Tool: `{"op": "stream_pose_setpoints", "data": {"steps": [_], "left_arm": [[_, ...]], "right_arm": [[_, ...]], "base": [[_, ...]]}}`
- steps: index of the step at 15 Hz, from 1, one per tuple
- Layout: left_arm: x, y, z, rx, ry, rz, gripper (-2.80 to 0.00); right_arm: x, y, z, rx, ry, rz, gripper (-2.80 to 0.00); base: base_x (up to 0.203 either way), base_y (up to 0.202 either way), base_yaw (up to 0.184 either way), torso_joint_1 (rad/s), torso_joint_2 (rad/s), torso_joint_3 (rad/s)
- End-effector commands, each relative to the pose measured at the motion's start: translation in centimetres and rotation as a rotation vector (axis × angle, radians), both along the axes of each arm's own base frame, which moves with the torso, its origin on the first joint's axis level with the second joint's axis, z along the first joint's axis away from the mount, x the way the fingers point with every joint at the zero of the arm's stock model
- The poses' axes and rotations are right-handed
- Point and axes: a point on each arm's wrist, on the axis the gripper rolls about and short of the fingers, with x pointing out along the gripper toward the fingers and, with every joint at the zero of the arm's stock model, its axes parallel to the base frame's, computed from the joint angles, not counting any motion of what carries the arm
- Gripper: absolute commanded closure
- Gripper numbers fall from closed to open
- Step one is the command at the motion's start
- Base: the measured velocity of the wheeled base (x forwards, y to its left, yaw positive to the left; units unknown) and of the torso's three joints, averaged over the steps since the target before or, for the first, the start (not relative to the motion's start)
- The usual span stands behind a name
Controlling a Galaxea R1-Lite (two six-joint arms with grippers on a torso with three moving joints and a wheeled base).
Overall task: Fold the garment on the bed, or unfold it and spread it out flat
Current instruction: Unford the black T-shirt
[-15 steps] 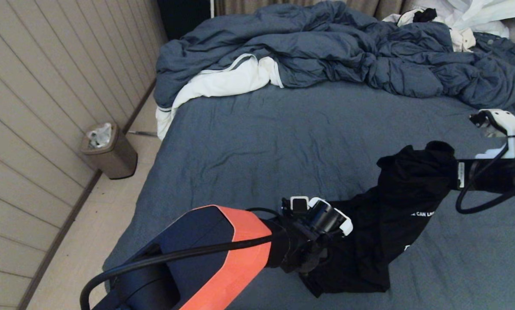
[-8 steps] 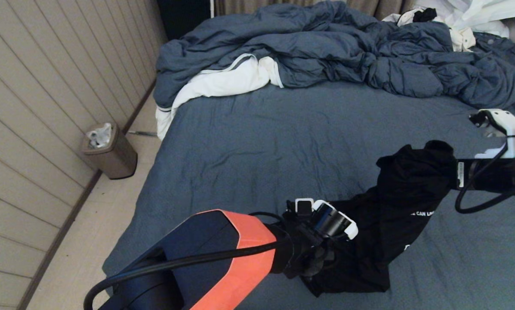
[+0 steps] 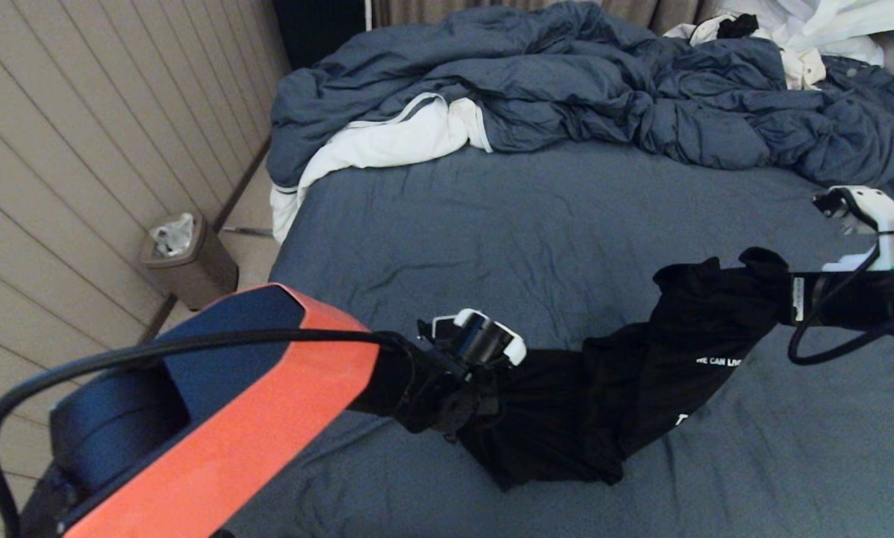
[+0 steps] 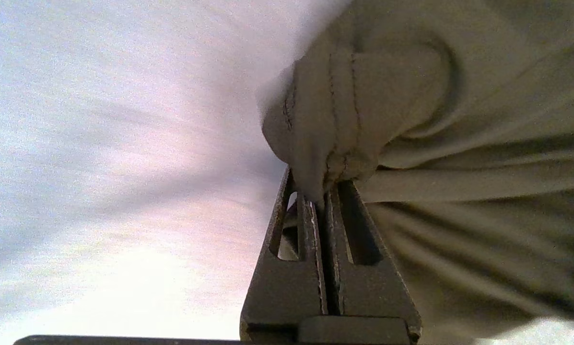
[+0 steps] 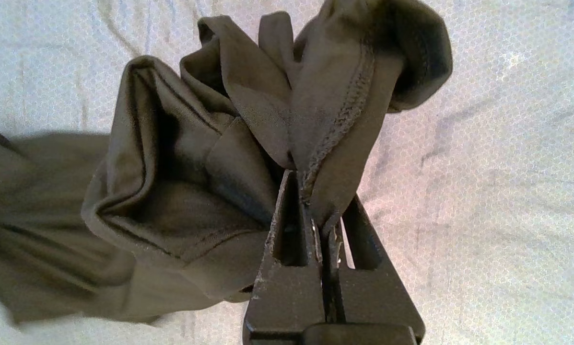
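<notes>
The black garment (image 3: 641, 373) hangs stretched between my two grippers over the near right part of the bed (image 3: 491, 224). White lettering shows on its right half. My left gripper (image 3: 484, 403) is shut on the garment's left end; in the left wrist view a stitched hem (image 4: 334, 139) bunches out of the closed jaws (image 4: 324, 201). My right gripper (image 3: 783, 299) is shut on the garment's upper right end, and in the right wrist view a seamed edge (image 5: 344, 120) is pinched at the jaw tips (image 5: 315, 211). The garment's lower fold (image 3: 551, 463) sags onto the sheet.
A rumpled blue duvet (image 3: 566, 90) with white lining (image 3: 387, 142) fills the far part of the bed. White clothes (image 3: 812, 30) lie at the far right corner. A brown waste bin (image 3: 189, 261) stands on the floor by the panelled wall, left of the bed.
My left gripper has closed on the garment's left end and pulled it left. The garment now spans wider between the grippers. The right gripper has barely moved.
</notes>
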Motion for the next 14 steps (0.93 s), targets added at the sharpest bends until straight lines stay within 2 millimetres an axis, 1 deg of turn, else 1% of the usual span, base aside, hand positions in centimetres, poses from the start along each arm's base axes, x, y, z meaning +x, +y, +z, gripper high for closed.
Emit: {"op": "stream_pose_setpoints", "data": {"steps": [1,2,4,6,8,10,12,14], "left_arm": [[0.8,4.4,4.4,-0.042,-0.041,0.070,0.00],[1.1,6.2,5.4,-0.042,-0.049,0.089,0.00],[1.4,9.6,7.4,-0.051,-0.061,0.115,0.00],[1.2,13.0,8.7,-0.037,-0.063,0.127,0.00],[1.2,15.6,9.4,-0.016,-0.068,0.146,0.00],[1.1,17.3,9.1,-0.008,-0.042,0.152,0.00],[1.2,18.5,8.4,0.005,-0.016,0.167,0.00],[1.6,18.9,7.7,0.003,0.008,0.159,0.00]], "right_arm": [[0.4,0.0,0.1,0.001,-0.002,0.003,0.00],[0.7,-0.1,0.1,0.000,-0.003,0.002,0.00],[1.2,-0.2,-0.4,0.002,0.013,0.001,0.00],[1.8,-0.5,-1.1,0.003,0.021,-0.004,0.00],[2.6,-1.5,-1.9,0.007,0.010,-0.023,0.00],[3.2,-2.6,-2.7,0.025,-0.001,-0.025,0.00],[3.7,-3.5,-3.7,0.037,-0.006,-0.024,0.00],[4.2,-3.9,-5.0,0.045,0.004,-0.019,0.00]], "base": [[0.000,0.000,0.000,0.000,0.00,0.000],[0.000,0.000,0.000,0.000,0.00,0.000],[0.000,0.000,0.000,0.000,0.00,0.000],[0.000,0.000,0.000,0.000,0.00,0.000],[0.000,0.000,0.000,0.000,0.00,0.000],[0.000,0.000,0.000,0.000,0.00,0.000],[0.000,0.000,0.000,0.000,0.00,0.000],[0.000,0.000,0.000,0.000,0.00,0.000]]}}
